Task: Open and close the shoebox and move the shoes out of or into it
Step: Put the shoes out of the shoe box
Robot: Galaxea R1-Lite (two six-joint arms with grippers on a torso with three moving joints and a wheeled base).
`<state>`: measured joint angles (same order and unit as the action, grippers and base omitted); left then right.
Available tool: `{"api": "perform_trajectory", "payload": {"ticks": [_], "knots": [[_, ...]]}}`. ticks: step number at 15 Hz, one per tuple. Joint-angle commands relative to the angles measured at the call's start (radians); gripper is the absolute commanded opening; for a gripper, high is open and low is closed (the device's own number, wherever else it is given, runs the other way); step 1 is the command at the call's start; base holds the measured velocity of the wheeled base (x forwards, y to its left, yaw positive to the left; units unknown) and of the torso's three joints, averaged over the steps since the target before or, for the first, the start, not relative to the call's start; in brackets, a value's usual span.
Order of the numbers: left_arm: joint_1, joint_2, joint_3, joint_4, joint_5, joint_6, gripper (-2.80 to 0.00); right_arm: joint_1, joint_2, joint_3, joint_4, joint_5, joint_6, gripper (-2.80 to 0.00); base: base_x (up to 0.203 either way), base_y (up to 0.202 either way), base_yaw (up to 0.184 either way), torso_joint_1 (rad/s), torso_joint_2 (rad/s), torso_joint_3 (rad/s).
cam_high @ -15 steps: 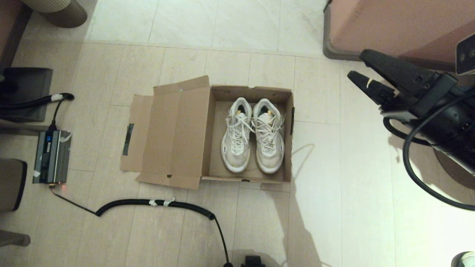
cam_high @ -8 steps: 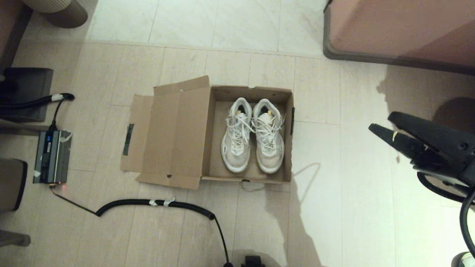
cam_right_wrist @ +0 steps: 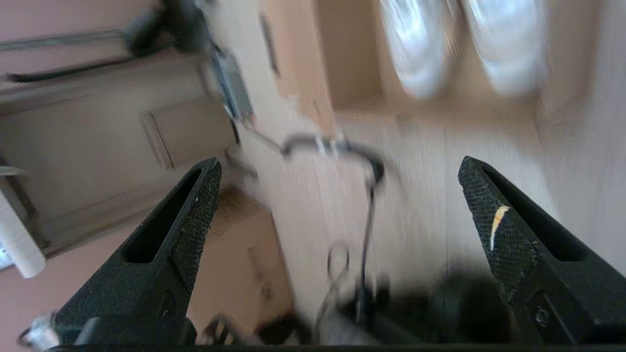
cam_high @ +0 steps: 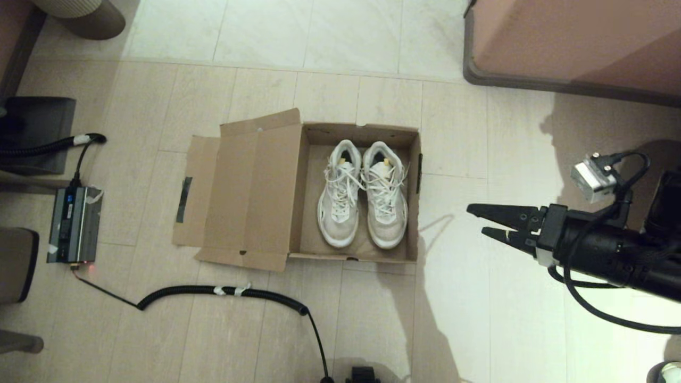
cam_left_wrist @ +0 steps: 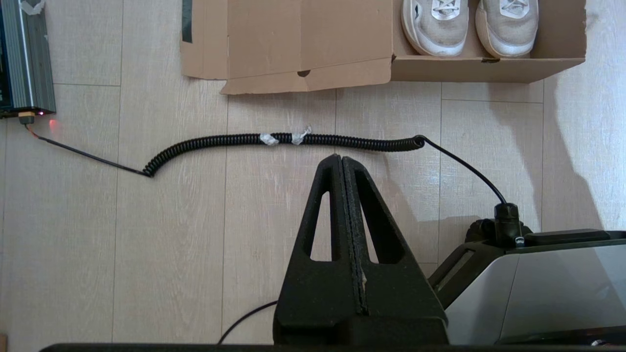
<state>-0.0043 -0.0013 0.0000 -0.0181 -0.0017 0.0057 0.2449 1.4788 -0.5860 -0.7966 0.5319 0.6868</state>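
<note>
The brown shoebox (cam_high: pixel 357 133) lies open on the floor, its lid flap (cam_high: pixel 247 197) folded flat out to the left with a dark tape strip on it. Both off-white shoes (cam_high: pixel 362 194) sit side by side inside, toes toward me. My right gripper (cam_high: pixel 476 220) hovers open to the right of the box, apart from it, fingers pointing at its right wall. The right wrist view shows it open (cam_right_wrist: pixel 340 164) with blurred shoes (cam_right_wrist: pixel 415 49) beyond. My left gripper (cam_left_wrist: pixel 340 157) is shut and empty over the floor, short of the box front (cam_left_wrist: pixel 489 69).
A coiled black cable (cam_high: pixel 223 291) runs across the floor in front of the box. A grey power unit (cam_high: pixel 73 223) and a dark box (cam_high: pixel 37 133) stand at the left. A pink piece of furniture (cam_high: pixel 574 42) fills the far right corner.
My right arm has swung down from the far right toward the box and turned at the wrist; its fingers now point at the box's right side. Box and shoes have not moved.
</note>
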Motion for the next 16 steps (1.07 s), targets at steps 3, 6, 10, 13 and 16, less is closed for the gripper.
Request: {"api": "perform_trajectory", "payload": {"ticks": [3, 6, 10, 13, 16], "knots": [[0.000, 0.000, 0.008, -0.002, 0.000, 0.000, -2.80, 0.006, 0.103, -0.129, 0.005, -0.039, -0.023, 0.00, 0.000, 0.000, 0.000, 0.000, 0.00, 0.000], [0.000, 0.000, 0.008, 0.000, 0.000, 0.000, -2.80, 0.032, 0.223, -0.485, 0.554, -0.132, -0.135, 0.00, 0.000, 0.000, 0.000, 0.000, 0.00, 0.000], [0.000, 0.000, 0.008, 0.000, 0.000, 0.000, -2.80, 0.211, 0.477, -0.777, 0.702, -0.413, -0.259, 0.00, 0.000, 0.000, 0.000, 0.000, 0.00, 0.000], [0.000, 0.000, 0.008, 0.000, 0.000, 0.000, -2.80, 0.302, 0.650, -1.000, 0.725, -0.653, -0.342, 0.00, 0.000, 0.000, 0.000, 0.000, 0.00, 0.000], [0.000, 0.000, 0.008, 0.000, 0.000, 0.000, -2.80, 0.357, 0.768, -1.227, 0.729, -0.783, -0.357, 0.00, 0.000, 0.000, 0.000, 0.000, 0.00, 0.000]]}}
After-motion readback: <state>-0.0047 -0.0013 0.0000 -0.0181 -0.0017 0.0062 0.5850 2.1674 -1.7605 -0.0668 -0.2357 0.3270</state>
